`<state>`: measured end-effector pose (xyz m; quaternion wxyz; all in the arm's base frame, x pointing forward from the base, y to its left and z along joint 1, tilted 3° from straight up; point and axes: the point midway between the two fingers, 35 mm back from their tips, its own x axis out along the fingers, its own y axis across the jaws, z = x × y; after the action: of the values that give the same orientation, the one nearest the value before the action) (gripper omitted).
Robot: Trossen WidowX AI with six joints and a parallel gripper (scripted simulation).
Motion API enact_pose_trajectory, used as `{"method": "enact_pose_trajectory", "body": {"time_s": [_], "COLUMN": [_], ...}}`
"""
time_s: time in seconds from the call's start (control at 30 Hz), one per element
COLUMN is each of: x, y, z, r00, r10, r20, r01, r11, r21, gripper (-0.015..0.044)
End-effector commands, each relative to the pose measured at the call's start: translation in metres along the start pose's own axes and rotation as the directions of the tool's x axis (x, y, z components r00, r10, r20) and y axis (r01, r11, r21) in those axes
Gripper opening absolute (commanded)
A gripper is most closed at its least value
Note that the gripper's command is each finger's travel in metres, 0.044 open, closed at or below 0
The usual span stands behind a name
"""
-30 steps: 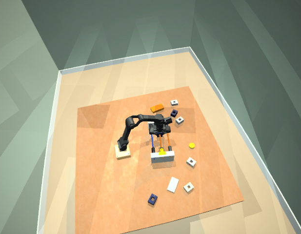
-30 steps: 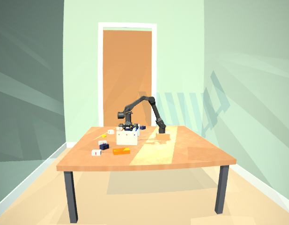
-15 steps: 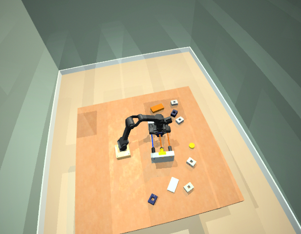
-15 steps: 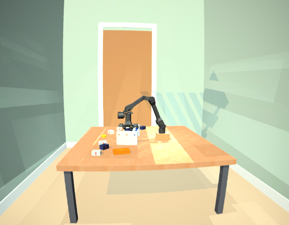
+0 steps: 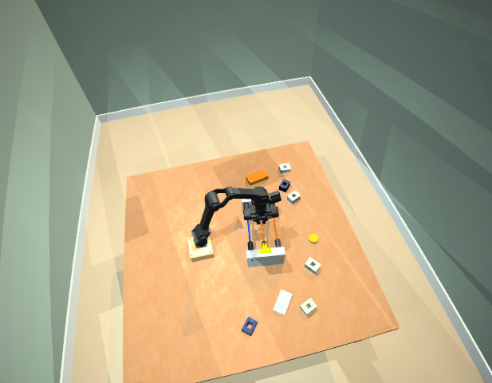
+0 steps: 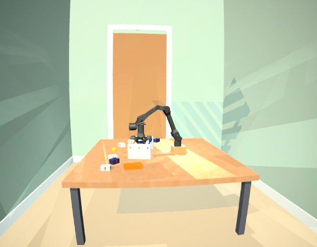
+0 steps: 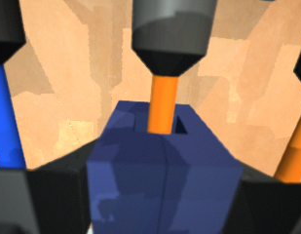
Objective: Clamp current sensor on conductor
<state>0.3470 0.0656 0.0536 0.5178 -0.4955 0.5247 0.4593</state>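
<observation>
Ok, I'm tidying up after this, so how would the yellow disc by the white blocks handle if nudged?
The yellow disc looks squat and lies flat, so it would probably slide, not tip. Its round edge suggests rolling only if stood up.
</observation>
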Motion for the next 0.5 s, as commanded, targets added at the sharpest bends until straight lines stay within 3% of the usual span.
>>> {"method": "enact_pose_trajectory", "body": {"time_s": [0.0, 0.33, 0.47], "x": [0.0039, 0.0003, 0.0003], "y": [0.0, 0.0001, 0.0001], "z": [0.0, 0.0, 0.0], "r00": [1.0, 1.0, 1.0], "r10": [0.0, 0.0, 0.0], "r20": [0.0, 0.0, 0.0], "r01": [0.0, 0.0, 0.0], "r11": [1.0, 1.0, 1.0], "r21": [0.0, 0.0, 0.0], "gripper": [0.0, 0.0259, 0.0259]}}
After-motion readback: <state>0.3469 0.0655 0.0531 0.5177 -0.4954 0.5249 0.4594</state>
